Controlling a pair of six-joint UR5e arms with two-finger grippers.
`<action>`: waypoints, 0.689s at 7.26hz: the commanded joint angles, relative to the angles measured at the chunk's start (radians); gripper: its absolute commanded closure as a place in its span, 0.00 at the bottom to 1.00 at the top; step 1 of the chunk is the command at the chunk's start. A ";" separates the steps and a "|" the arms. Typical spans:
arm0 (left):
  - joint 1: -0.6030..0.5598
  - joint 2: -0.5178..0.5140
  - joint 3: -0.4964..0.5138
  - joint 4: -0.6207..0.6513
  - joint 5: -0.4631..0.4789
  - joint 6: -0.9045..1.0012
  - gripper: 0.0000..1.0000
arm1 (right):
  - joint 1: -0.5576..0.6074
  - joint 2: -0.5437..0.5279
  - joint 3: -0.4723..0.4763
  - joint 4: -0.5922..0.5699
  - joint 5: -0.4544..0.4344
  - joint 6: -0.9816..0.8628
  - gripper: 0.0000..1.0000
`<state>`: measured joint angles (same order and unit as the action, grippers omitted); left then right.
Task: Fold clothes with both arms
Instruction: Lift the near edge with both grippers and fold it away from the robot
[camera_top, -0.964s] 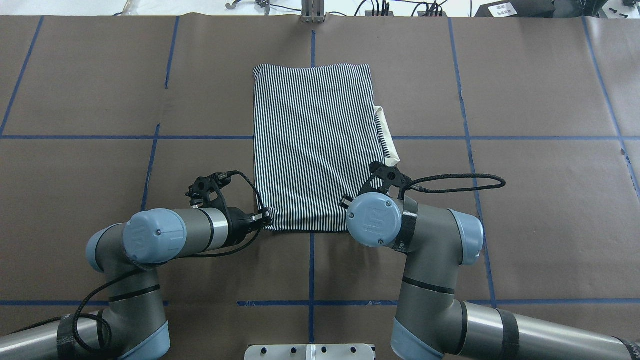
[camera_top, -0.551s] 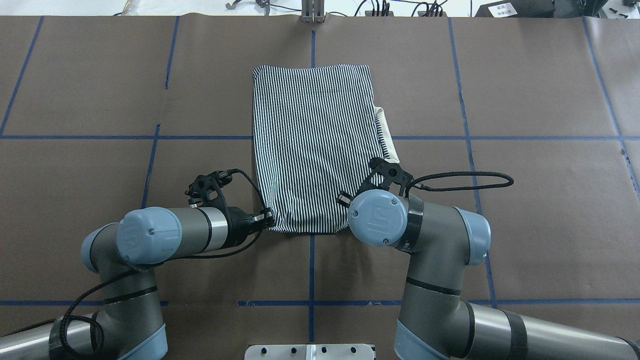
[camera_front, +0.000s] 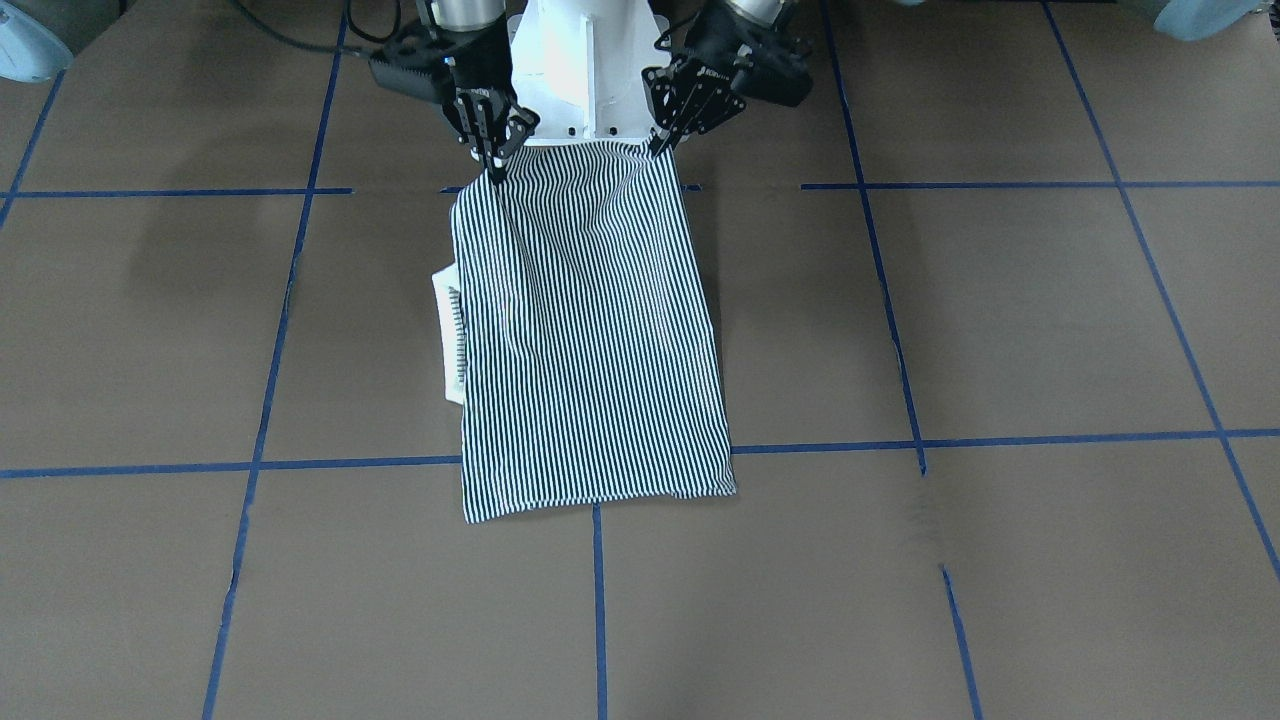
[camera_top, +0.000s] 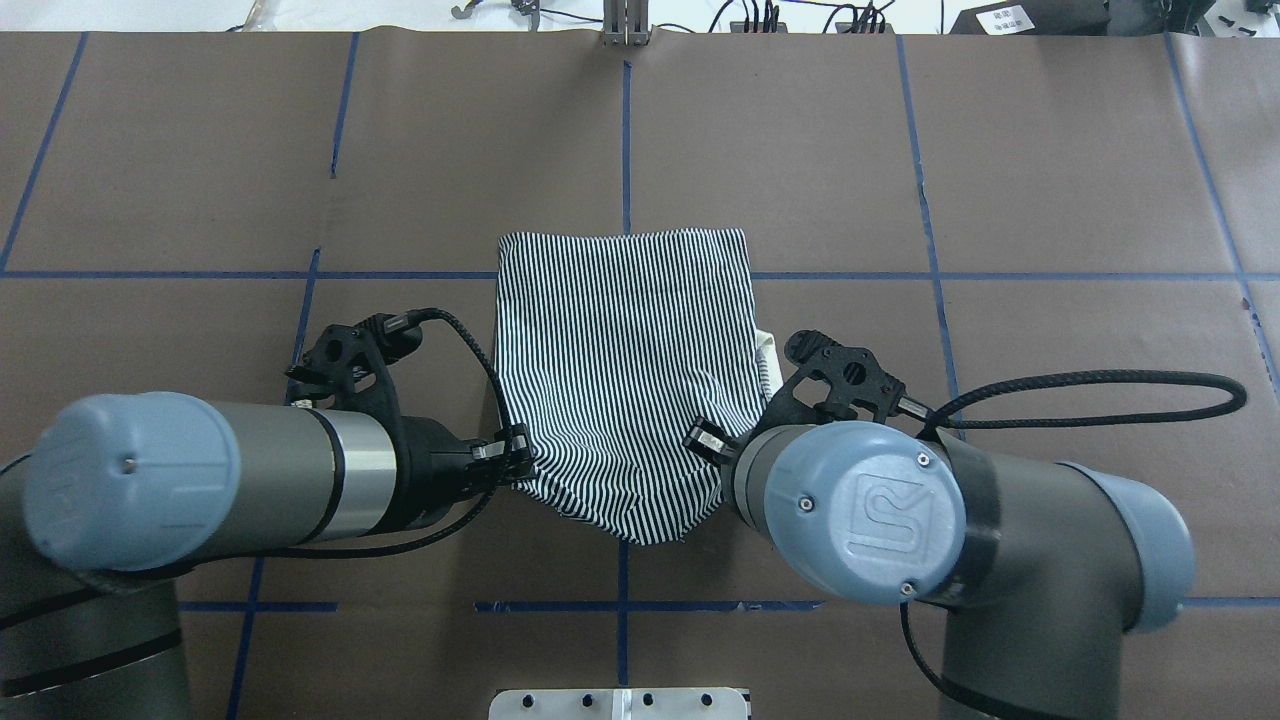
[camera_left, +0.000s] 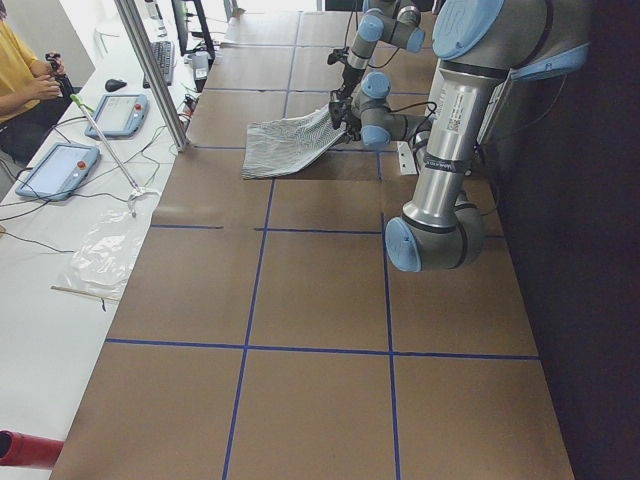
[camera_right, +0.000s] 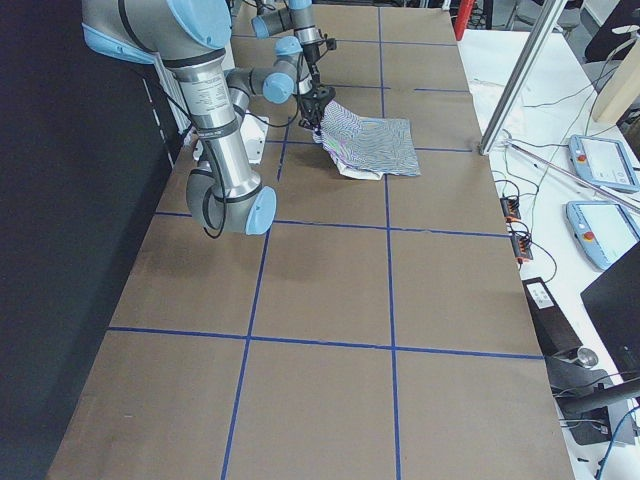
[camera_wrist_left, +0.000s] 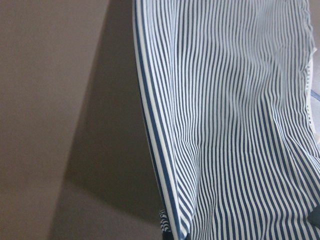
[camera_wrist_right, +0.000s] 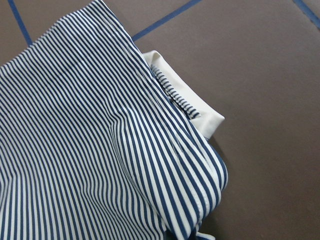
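Brown paper with blue tape lines covers the table (camera_top: 1000, 150). The striped polo shirt (camera_top: 625, 340) lies in the middle of it, with its long axis running from the robot toward the far side. The left gripper (camera_top: 515, 452) and the right gripper (camera_top: 703, 440) are each closed tight on one near corner and hold that edge raised, while the far edge rests on the paper. Both arms are equally close, so I judge the fold goes straight away from them.
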<state>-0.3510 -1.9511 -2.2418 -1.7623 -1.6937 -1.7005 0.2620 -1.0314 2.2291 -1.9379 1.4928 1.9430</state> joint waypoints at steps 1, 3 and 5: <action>0.010 -0.012 -0.070 0.165 -0.024 0.004 1.00 | -0.046 -0.002 0.032 -0.079 -0.011 0.028 1.00; 0.007 -0.087 0.069 0.156 -0.014 0.047 1.00 | -0.032 0.011 -0.054 -0.029 -0.055 -0.008 1.00; -0.055 -0.101 0.074 0.161 -0.017 0.116 1.00 | 0.038 0.040 -0.081 -0.018 -0.052 -0.054 1.00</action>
<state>-0.3720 -2.0381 -2.1798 -1.6046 -1.7100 -1.6141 0.2625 -1.0118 2.1702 -1.9631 1.4426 1.9167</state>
